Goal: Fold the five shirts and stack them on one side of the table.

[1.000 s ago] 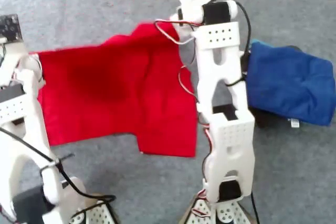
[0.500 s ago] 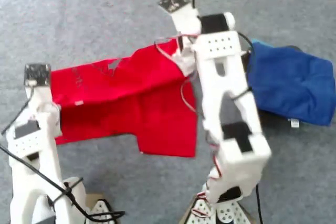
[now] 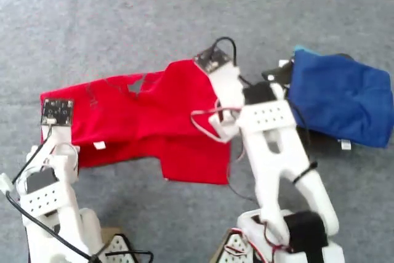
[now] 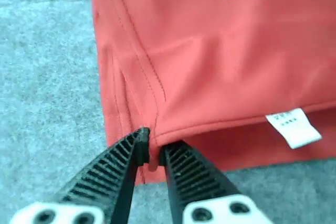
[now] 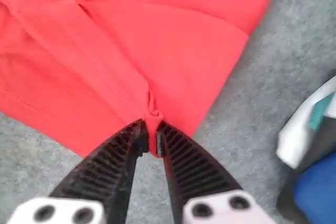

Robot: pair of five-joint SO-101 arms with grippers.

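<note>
The red shirt (image 3: 154, 115) is lying half-folded across the middle of the high view on the grey table (image 3: 123, 29). The left gripper (image 4: 152, 148) is pinching the shirt's left end, jaws clamped on a fold, while the right gripper (image 5: 150, 135) is gripping bunched cloth at its right end. A folded blue shirt (image 3: 338, 100) is sitting at the frame's right.
</note>
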